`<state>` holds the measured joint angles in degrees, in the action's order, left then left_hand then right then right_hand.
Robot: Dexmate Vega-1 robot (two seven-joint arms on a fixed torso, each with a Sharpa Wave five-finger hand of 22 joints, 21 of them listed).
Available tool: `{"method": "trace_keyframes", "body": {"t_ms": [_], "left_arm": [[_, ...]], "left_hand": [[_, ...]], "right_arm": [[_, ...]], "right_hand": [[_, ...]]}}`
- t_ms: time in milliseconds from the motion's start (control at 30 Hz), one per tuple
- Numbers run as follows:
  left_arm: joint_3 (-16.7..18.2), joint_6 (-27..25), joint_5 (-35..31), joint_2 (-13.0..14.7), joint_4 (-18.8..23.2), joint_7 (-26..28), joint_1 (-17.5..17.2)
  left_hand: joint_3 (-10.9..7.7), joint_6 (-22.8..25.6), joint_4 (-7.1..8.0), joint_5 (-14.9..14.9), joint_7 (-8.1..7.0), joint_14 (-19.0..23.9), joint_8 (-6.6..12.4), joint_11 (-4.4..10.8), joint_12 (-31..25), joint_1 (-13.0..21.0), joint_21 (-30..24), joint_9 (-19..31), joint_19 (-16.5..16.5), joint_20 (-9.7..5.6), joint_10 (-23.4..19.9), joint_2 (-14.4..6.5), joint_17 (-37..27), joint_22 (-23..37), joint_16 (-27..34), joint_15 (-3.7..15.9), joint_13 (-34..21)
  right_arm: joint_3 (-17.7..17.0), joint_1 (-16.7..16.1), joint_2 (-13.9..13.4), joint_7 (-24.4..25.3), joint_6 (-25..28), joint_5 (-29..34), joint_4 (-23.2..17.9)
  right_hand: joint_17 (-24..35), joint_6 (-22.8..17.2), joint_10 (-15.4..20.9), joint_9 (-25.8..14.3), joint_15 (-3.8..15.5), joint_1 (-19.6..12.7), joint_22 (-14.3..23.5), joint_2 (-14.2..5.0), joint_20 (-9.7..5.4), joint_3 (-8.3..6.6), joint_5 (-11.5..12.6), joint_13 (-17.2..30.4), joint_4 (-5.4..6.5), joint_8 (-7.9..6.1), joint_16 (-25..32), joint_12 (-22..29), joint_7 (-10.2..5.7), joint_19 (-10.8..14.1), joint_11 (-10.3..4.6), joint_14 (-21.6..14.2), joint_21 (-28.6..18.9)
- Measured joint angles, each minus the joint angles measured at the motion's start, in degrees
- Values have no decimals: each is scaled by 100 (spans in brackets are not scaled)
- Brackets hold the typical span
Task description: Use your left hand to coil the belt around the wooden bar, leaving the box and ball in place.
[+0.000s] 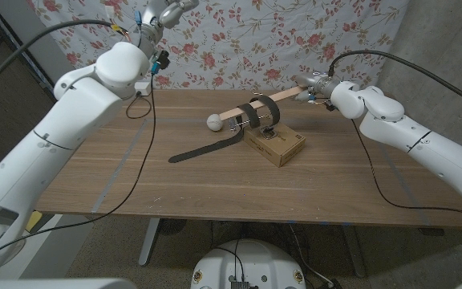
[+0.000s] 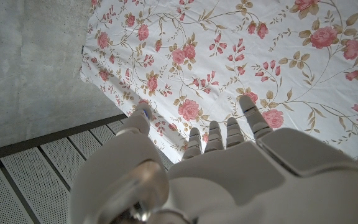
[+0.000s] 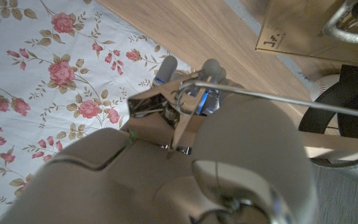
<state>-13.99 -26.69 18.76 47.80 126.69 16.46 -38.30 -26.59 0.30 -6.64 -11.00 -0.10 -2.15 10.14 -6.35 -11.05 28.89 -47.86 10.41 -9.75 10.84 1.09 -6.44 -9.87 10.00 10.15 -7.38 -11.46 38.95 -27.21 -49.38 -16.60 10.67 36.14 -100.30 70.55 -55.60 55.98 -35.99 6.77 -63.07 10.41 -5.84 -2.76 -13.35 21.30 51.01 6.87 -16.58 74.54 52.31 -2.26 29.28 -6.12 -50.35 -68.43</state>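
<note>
The belt (image 1: 233, 136) sits mid-table: a few dark loops are already around the wooden bar (image 1: 251, 111), and a loose tail trails across the table (image 1: 95, 172) toward the robot's left. The bar runs from the ball (image 1: 213, 121) at its free end to the right hand (image 1: 310, 86), which grips the other end. The box (image 1: 275, 144) lies just under the loops, touching or nearly touching the belt.

Left hand (image 1: 167, 14) is raised high by the floral cloth (image 1: 295, 32), well apart from the belt, fingers spread and holding nothing.

Judgement — step in hand is to lower the bar and belt with the right hand and let go. Keep the move gentle so the bar does not swing into the ball or drag the box.

Views: the head view gives the whole layout. The left wrist view confirms the left hand (image 2: 229, 155) is empty, fingers apart against the cloth (image 2: 278, 56). The right wrist view — close on the right hand (image 3: 185, 118) — shows a box corner (image 3: 303, 31) and belt loops (image 3: 353, 99) beside it; how the fingers close on the bar cannot be read there.
</note>
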Motion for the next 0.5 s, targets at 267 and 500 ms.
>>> {"method": "trace_keyframes", "body": {"t_ms": [267, 500], "left_arm": [[18, -2, 37, 20, 16, 3, -30], [40, -2, 67, 37, 28, 11, -66]], "left_hand": [[24, 0, -24, 0, 0, 0, 0, -23, 0, 0, 41, 0, 0, 0, 23, 0, 0, 0, 0, 0, 28], [23, 0, -24, 0, 0, 0, 26, -22, 0, 0, 41, 0, 0, 0, 22, 0, -1, 0, 0, 0, 28]], "right_arm": [[176, 185, 76, -412, 31, 21, 167], [343, 340, 154, -747, 62, 74, 321]], "right_hand": [[0, 1, 0, -1, 0, 0, 0, 0, 0, 25, -1, -9, 23, 11, 0, 0, 0, 0, 0, 0, 22], [0, 1, -30, 14, -24, -45, 0, -45, 0, 38, -1, -35, 10, 38, 0, -41, -1, 0, 30, 24, 22]]}}
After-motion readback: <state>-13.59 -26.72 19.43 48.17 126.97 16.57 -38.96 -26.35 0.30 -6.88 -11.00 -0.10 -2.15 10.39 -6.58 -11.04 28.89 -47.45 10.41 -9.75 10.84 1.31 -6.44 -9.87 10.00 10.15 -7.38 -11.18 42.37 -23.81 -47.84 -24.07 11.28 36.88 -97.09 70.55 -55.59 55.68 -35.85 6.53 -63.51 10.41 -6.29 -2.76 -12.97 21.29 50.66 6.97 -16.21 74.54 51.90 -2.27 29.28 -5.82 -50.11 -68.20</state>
